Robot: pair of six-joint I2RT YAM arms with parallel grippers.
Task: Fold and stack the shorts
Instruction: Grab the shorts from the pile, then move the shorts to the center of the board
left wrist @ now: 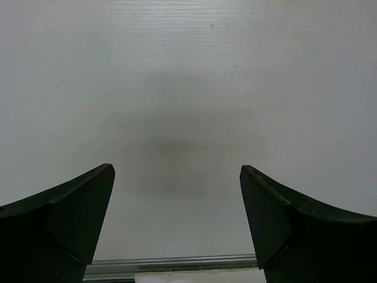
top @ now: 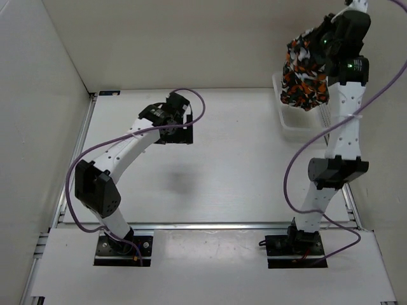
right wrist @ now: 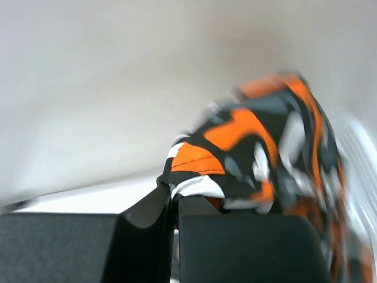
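Observation:
The shorts, printed in orange, white, black and grey blotches, hang bunched in the air at the far right, above the white basket. My right gripper is raised high and shut on a top edge of the shorts; in the right wrist view its jaws pinch the fabric, which drapes off to the right. Over the table's middle left my left gripper is open, its fingers wide apart over bare table, with nothing between them.
The white mesh basket stands at the back right of the table, partly hidden by the hanging shorts. White walls close in the left, back and right sides. A metal rail runs along the table's near edge.

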